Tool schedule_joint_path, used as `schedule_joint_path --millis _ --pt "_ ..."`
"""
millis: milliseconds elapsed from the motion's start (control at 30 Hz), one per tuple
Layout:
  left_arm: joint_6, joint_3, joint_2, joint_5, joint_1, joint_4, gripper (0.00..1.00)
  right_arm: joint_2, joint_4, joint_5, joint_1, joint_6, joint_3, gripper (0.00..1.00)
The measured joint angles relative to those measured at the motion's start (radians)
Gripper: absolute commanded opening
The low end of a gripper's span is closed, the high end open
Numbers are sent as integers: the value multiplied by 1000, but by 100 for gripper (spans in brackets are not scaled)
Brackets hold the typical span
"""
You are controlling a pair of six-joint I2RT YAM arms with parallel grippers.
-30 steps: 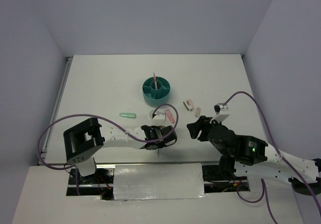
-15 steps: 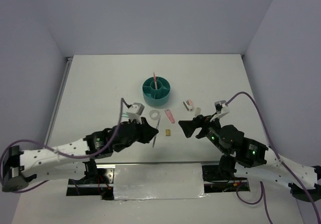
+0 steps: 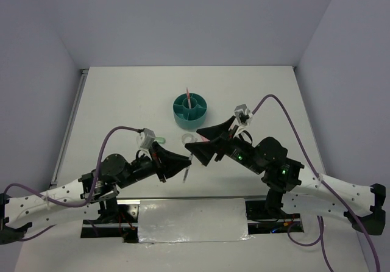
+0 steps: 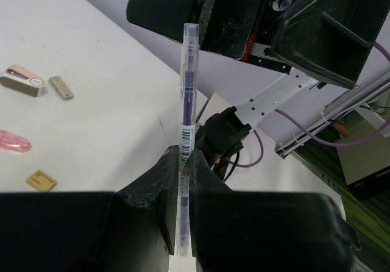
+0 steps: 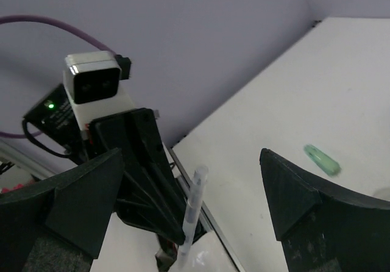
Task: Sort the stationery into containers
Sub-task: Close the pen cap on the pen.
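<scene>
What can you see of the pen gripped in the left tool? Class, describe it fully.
The pen is a slim stick: clear plastic barrel, dark purple-blue core, white barcode label near its middle. The left tool is shut on it at that label, the only thing touching it. Its clear end points toward the right tool, whose jaws stand wide open, apparently without contact.
</scene>
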State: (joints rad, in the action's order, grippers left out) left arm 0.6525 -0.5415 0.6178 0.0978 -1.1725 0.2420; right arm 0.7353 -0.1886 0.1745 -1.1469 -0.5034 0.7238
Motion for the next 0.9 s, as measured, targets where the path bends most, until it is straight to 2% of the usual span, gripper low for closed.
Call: schedule_joint_path --millis 100,133,233,567,700,733,767,833,900 --pt "-8 4 -1 -31 0 31 0 25 -55 -48 0 8 6 94" --pt "-15 8 -2 -40 0 40 0 30 -62 -56 0 10 6 88" --pt "-21 20 -7 -57 0 66 0 38 -73 -63 0 13 6 79" --pt "-24 25 -13 -71 0 96 0 41 -104 -124 0 -3 -4 77" --pt "-26 25 -23 -67 0 103 0 43 -127 -165 0 -19 -39 64" --pt "-27 25 -23 -66 0 103 0 46 -130 -171 0 -23 -47 54" --pt "-29 25 -24 -65 0 103 0 48 -131 -179 0 -26 -55 50" --pt "-37 25 -23 -61 0 103 0 54 -132 -192 0 -32 -64 48" --pt "-46 25 -23 -57 0 103 0 60 -134 -202 0 -36 -65 38"
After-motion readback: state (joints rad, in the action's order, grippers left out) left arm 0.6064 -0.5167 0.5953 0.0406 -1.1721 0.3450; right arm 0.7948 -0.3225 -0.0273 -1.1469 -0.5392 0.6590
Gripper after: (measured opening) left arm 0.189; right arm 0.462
